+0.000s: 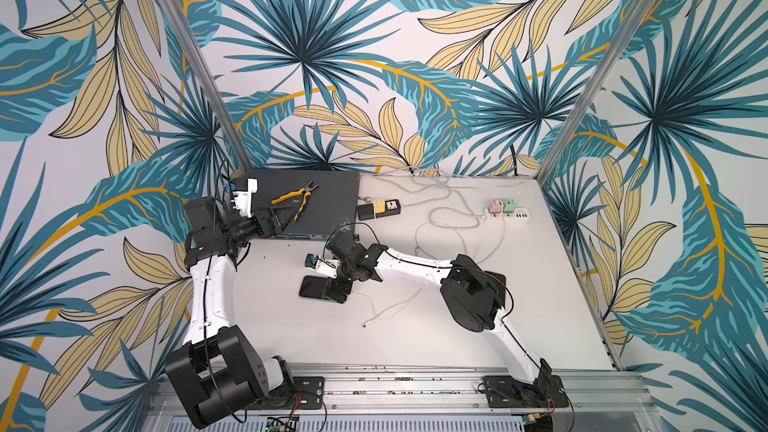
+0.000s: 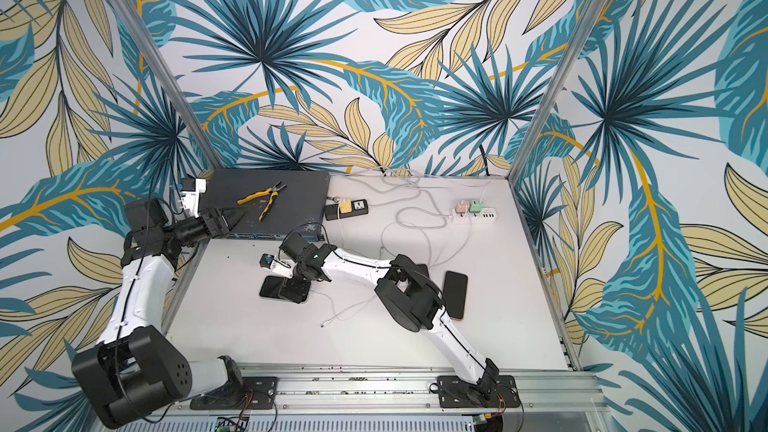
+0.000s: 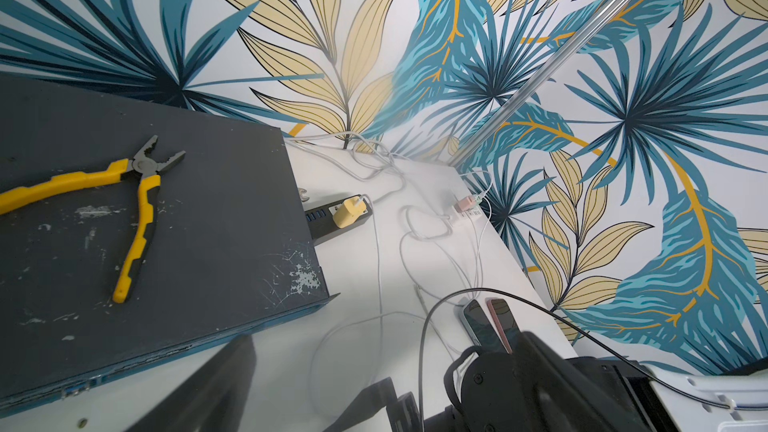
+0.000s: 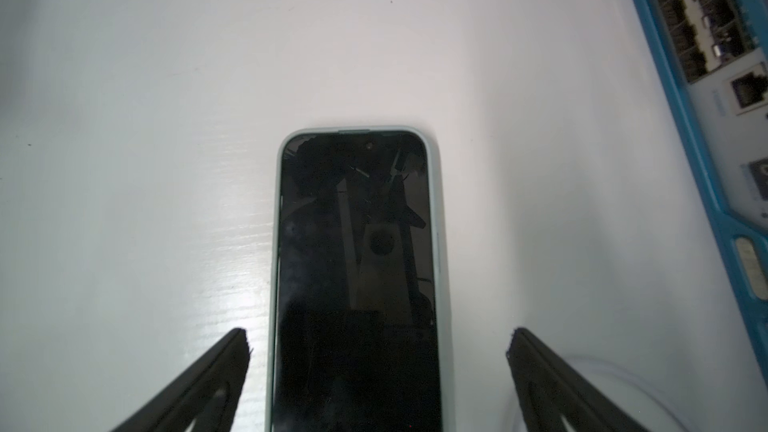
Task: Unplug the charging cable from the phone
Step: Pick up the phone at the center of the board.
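1. Leafy blue and yellow walls stand around a white table (image 1: 415, 338).
2. Low over the phone (image 4: 357, 243) hangs the right gripper (image 4: 379, 332). Its fingers (image 4: 208, 376) are spread wide, one on each side of the phone. They do not touch it and they hold nothing.
3. That phone lies flat with its dark screen up, near the middle of the table, a bit toward the left edge.
4. A thin white cable (image 1: 365, 324) lies just beside the phone, and its loose tip rests on the bare table toward the front edge. The gripper hides the phone's plug end, so I cannot tell if a cable sits in it.
5. I think the step in hand is getting hold of the phone. Next, the fingers need to close on its sides and keep it from sliding. Then a plug, if one is in there, can be pulled straight out.
6. The left gripper (image 1: 289, 216) is far off by the back left corner, over the dark box (image 1: 328, 193). It is spread wide and empty too.
7. Now the count:
   - Three phones: this one and two more phones (image 3: 473, 317) side by side toward the right edge.
   - One pair of pliers (image 1: 296, 197) on the box.
   - Two strips by the back edge: a black power strip (image 1: 390, 206) and a white power strip (image 1: 517, 216).
   - Three plugs in the strips: a yellow plug (image 1: 379, 204), a pink plug (image 1: 495, 206) and a green plug (image 1: 510, 204).
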Tool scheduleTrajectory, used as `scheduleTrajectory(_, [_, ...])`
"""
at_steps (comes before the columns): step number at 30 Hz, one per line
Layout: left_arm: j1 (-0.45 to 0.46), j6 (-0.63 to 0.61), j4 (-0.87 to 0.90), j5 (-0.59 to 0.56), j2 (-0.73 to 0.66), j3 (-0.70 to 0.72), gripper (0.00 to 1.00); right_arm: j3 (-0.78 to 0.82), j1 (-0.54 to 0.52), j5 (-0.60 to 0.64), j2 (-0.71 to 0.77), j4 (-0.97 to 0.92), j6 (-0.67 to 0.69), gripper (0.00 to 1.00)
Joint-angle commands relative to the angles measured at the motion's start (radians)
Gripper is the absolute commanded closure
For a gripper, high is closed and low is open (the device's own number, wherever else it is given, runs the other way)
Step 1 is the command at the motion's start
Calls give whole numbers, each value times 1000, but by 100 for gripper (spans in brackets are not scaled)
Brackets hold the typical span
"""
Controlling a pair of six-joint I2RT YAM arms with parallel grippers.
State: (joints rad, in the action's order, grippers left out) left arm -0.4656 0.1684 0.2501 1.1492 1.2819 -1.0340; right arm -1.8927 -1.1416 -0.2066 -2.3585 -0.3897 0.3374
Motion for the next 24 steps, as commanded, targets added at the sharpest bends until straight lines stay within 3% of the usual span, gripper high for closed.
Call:
scheduleTrajectory(1, [-9,-1,-21,20,-23,12,0,-17,-6,9,-40,-31,14,0])
scheduleTrajectory(18, [-9,0,-24,22,-17,9,0,-28,-8,2,-84,-63,25,0])
scheduleTrajectory(24, [-10,2,-28,24,-15,9,0,-47,-15,24,-99,-87,41,10])
